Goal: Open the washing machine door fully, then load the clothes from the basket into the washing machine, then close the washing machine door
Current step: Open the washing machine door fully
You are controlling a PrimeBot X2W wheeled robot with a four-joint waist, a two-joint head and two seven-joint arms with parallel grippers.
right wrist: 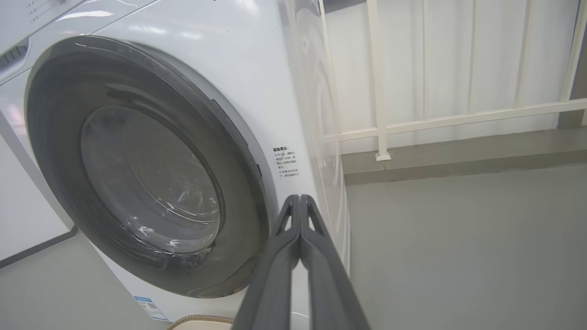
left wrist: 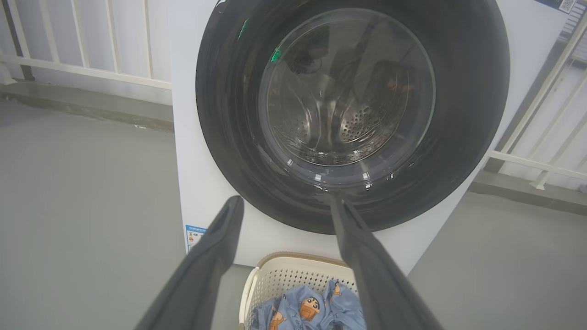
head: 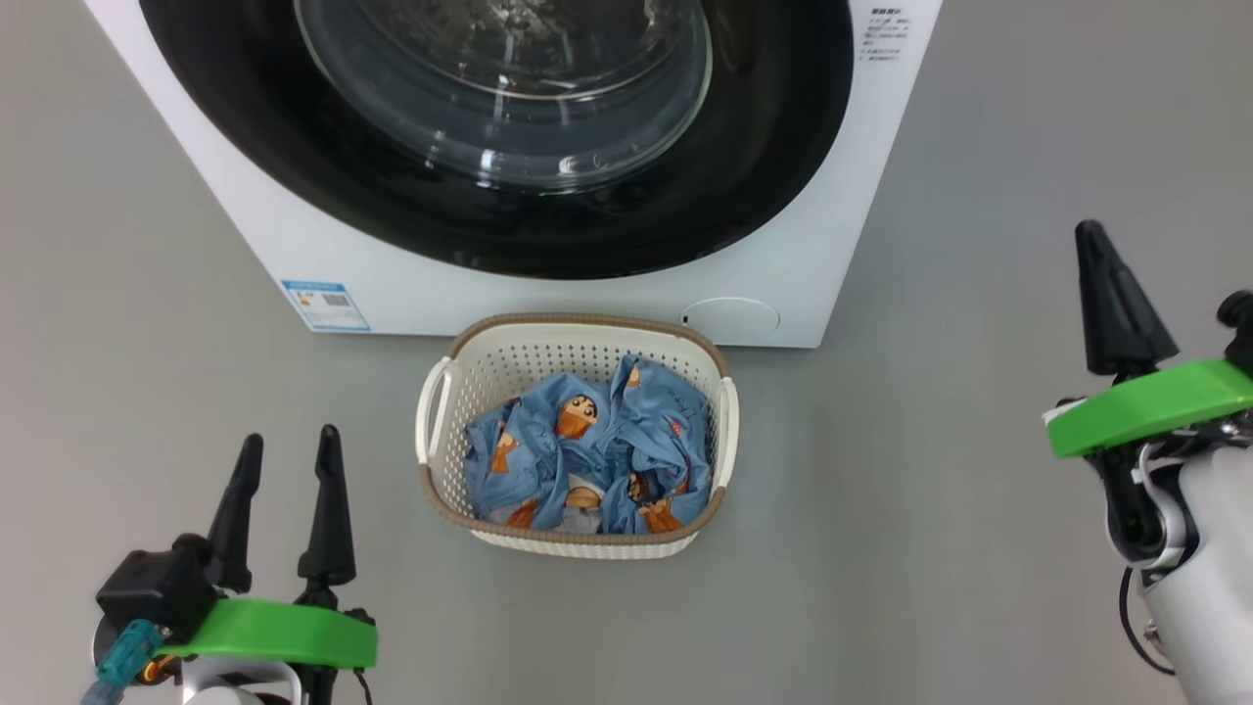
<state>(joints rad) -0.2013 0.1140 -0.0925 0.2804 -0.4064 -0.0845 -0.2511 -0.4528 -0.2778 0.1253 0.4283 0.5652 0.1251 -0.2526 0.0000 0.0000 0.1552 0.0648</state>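
Right gripper, fingers together and empty at the right edge, risked slipping off the glossy door. Left gripper stood spread, lower left.

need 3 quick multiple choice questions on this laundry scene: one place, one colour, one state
1. Where does the basket stand?
A. on the floor before the washing machine
B. on top of it
C. on a table
2. The clothes are mainly:
A. red
B. light blue
C. black
3. The washing machine door is:
A. wide open
B. taken off
C. shut
Key: 1 A, it sits on the floor at the machine's foot; 2 B, blue fabric with orange figures; 3 C, its black ring lies flush on the front.
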